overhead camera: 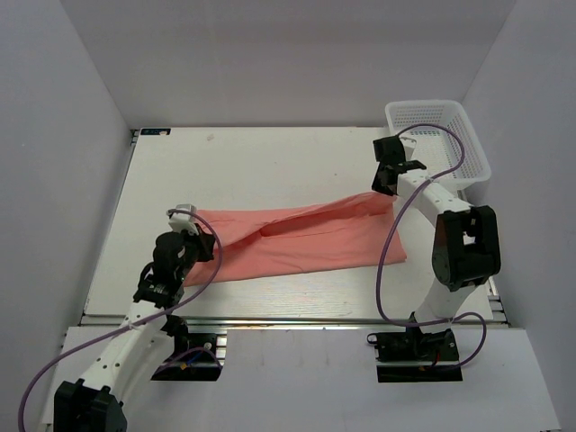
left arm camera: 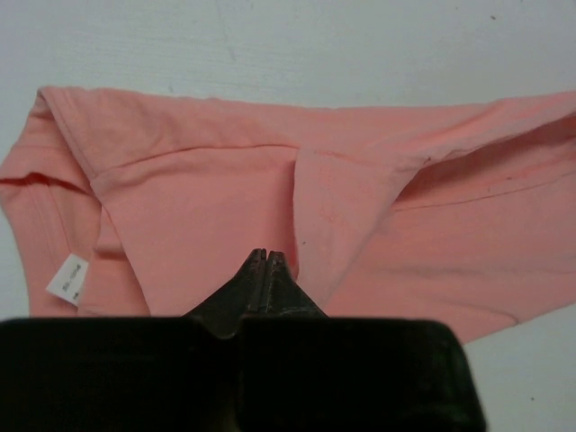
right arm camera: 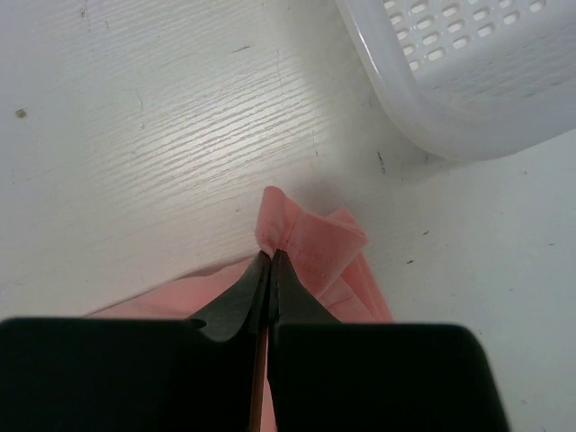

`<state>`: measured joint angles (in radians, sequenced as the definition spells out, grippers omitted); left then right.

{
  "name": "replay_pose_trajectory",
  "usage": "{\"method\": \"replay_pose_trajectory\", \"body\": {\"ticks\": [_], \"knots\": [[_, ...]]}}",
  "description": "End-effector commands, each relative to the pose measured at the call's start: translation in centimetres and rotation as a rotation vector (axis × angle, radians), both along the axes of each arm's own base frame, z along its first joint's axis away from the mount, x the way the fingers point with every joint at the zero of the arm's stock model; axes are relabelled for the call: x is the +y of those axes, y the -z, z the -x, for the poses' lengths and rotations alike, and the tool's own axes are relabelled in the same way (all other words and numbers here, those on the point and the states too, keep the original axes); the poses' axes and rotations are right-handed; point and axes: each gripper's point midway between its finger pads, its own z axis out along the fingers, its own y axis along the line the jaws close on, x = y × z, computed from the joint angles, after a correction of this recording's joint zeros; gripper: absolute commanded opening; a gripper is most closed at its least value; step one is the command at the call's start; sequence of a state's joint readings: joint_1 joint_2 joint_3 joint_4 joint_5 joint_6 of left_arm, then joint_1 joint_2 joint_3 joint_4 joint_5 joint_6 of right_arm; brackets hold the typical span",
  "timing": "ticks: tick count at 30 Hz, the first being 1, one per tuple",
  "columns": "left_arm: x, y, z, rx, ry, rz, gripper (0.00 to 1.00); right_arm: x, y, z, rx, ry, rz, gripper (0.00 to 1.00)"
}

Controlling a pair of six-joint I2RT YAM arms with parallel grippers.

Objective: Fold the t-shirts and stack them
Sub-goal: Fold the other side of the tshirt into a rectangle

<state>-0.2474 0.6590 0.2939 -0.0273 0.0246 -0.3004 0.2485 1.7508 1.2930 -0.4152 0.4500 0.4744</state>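
The salmon-pink t-shirt (overhead camera: 306, 243) lies stretched left to right across the middle of the table. My right gripper (overhead camera: 385, 187) is shut on a hemmed corner at the shirt's far right end. In the right wrist view the cloth (right arm camera: 315, 238) bunches out past the gripper's tips (right arm camera: 272, 255). My left gripper (overhead camera: 209, 245) is at the shirt's left end. In the left wrist view its tips (left arm camera: 267, 255) are pressed together where a raised fold of the shirt (left arm camera: 198, 207) runs up to them. The white collar tag (left arm camera: 67, 276) shows at the lower left.
A white plastic mesh basket (overhead camera: 477, 166) stands at the table's far right corner, just beyond my right gripper; its wall (right arm camera: 468, 81) fills the upper right of the right wrist view. The white table (overhead camera: 270, 162) is walled on three sides.
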Motion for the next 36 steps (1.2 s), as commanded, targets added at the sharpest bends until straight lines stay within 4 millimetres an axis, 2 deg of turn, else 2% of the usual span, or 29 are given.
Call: {"method": "replay_pose_trajectory", "body": {"ticks": [1,6,8,9,10,12,13,14,15,16,17,18,20,21,22,24,25,26,28,29,30,31,32,33,34,36], "knots": [[-0.2,1.1,1.0,0.038,-0.005,0.038,0.0,-0.7,-0.4,0.7,0.002,-0.025,0.033,0.0],[0.0,3.2,2.2,0.122,-0.019,0.047,0.0,-0.9,0.5,1.7,0.025,-0.007,0.023,0.0],[-0.4,3.9,2.8,0.165,-0.005,0.06,0.0,-1.3,1.4,2.6,0.047,0.009,0.03,0.0],[-0.5,4.5,3.4,0.2,0.002,0.065,0.18,-1.4,1.7,3.2,0.056,0.016,0.032,0.11],[-0.7,4.5,3.7,0.219,0.012,0.076,0.24,-1.8,2.1,3.6,0.067,0.036,0.04,0.16],[-0.7,4.6,4.1,0.245,0.006,0.078,0.24,-2.3,3.0,4.9,0.103,0.05,0.057,0.23],[-0.6,4.9,4.8,0.284,-0.007,0.089,0.29,-2.9,3.3,5.5,0.119,0.076,0.075,0.43],[-0.4,4.8,5.0,0.284,-0.021,0.094,0.3,-3.6,3.0,6.0,0.123,0.096,0.107,0.5],[-0.6,4.3,5.0,0.272,-0.019,0.117,0.43,-3.9,3.0,6.5,0.129,0.114,0.116,0.63],[-0.9,3.9,5.0,0.266,-0.023,0.153,0.63,-4.5,2.9,7.1,0.138,0.138,0.138,0.71],[-1.2,3.5,5.1,0.258,-0.01,0.173,0.84,-4.5,2.0,7.1,0.116,0.142,0.135,0.76],[-1.2,2.9,5.1,0.233,-0.006,0.18,1.0,-4.6,1.5,7.2,0.108,0.14,0.133,0.8],[-1.4,1.4,4.4,0.189,-0.001,0.191,1.0,-3.7,1.0,7.1,0.104,0.089,0.103,0.82],[-1.2,0.8,4.0,0.168,-0.014,0.19,1.0,-3.3,0.6,7.1,0.093,0.064,0.091,0.88],[-1.4,-0.1,3.4,0.141,-0.011,0.197,1.0,-2.6,0.4,6.9,0.087,0.029,0.06,0.89],[-1.9,-0.6,2.8,0.143,0.007,0.204,1.0,-1.2,-0.2,6.9,0.084,-0.037,0.008,0.89],[-2.3,-1.8,2.1,0.121,0.022,0.214,1.0,-0.8,-0.4,6.5,0.067,-0.055,-0.008,0.89],[-2.3,-0.7,1.7,0.167,0.02,0.192,1.0,-0.1,-0.6,6.4,0.067,-0.129,-0.007,0.89],[-2.6,-0.9,0.6,0.179,0.024,0.175,1.0,1.9,-1.0,5.5,0.024,-0.277,-0.042,0.89],[-2.7,0.5,0.3,0.238,0.031,0.153,1.0,3.8,-0.7,5.7,0.024,-0.364,-0.108,0.89],[-2.9,0.1,-0.4,0.236,0.031,0.154,1.0,4.7,-1.0,4.6,-0.016,-0.4,-0.122,0.89],[-3.2,0.4,-0.8,0.238,0.041,0.158,1.0,5.7,-1.0,4.6,-0.017,-0.471,-0.118,0.89],[-3.4,0.2,-1.4,0.233,0.041,0.159,1.0,6.9,-0.6,4.4,-0.007,-0.518,-0.152,0.89],[-3.7,1.0,-1.9,0.256,0.054,0.149,1.0,7.6,-0.1,3.8,-0.005,-0.539,-0.165,0.89],[-3.8,1.4,-2.2,0.26,0.054,0.148,1.0,8.7,-0.4,3.6,-0.011,-0.577,-0.192,0.89],[-4.1,1.9,-3.6,0.287,0.051,0.142,1.0,9.9,1.6,3.7,0.049,-0.592,-0.23,0.89]]}}
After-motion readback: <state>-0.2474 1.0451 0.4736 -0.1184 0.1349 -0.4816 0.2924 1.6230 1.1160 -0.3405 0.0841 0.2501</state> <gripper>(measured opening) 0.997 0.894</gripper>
